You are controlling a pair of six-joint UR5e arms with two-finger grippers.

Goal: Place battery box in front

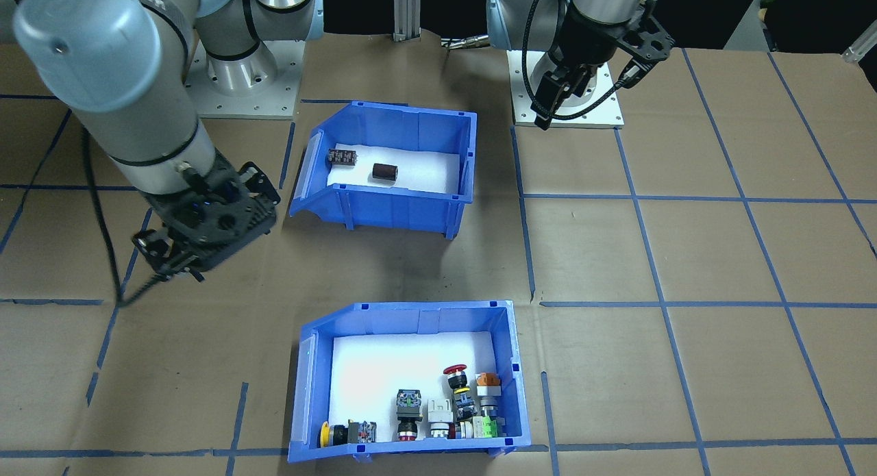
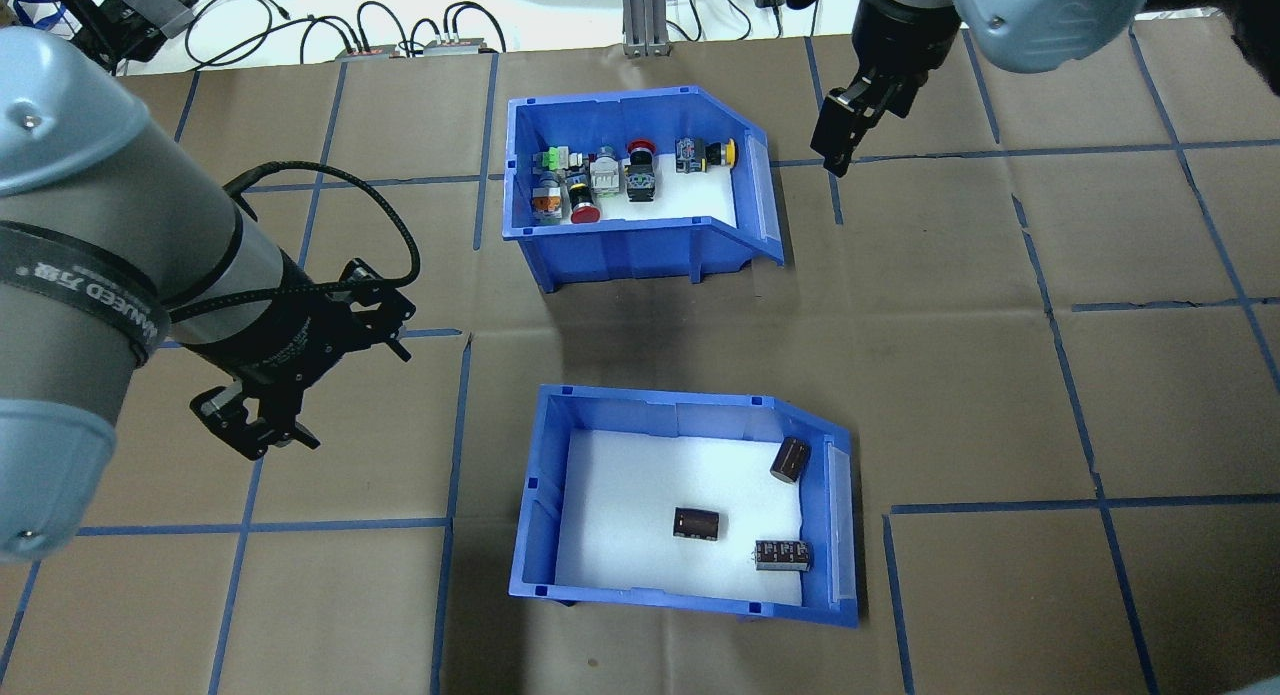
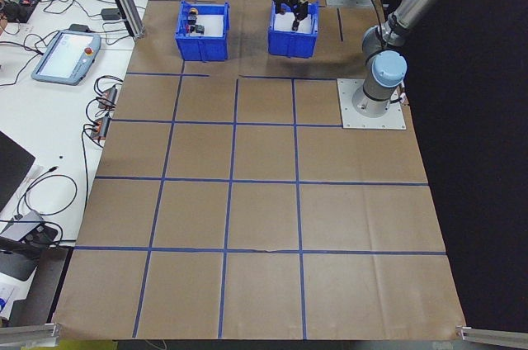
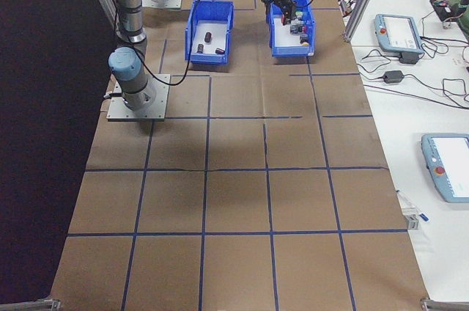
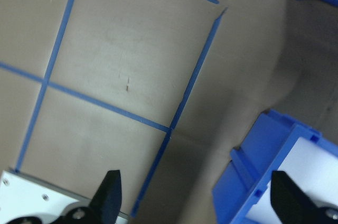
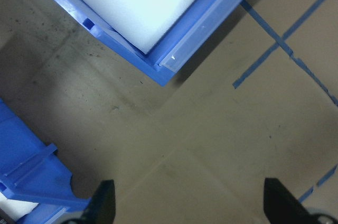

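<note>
The battery box (image 2: 540, 535) is a blue bin with a white foam liner and three dark cells, and it stands on the near side of the table, closer to the robot; it shows too as battery box (image 1: 384, 205). My left gripper (image 2: 250, 430) hovers open to its left, apart from it, holding nothing. In the left wrist view the left gripper (image 5: 194, 182) has its fingers wide apart over brown paper, with a corner of the battery box (image 5: 253, 182) at lower right. My right gripper (image 2: 835, 150) hangs open and holds nothing beside the far bin; its fingers (image 6: 104, 197) are spread.
A second blue bin (image 2: 640, 250) with colourful push-button switches stands farther from the robot, directly beyond the battery box. Brown paper with blue tape lines (image 2: 450, 445) covers the table. Cables and tablets lie on the white bench (image 3: 58, 53) past the table's edge.
</note>
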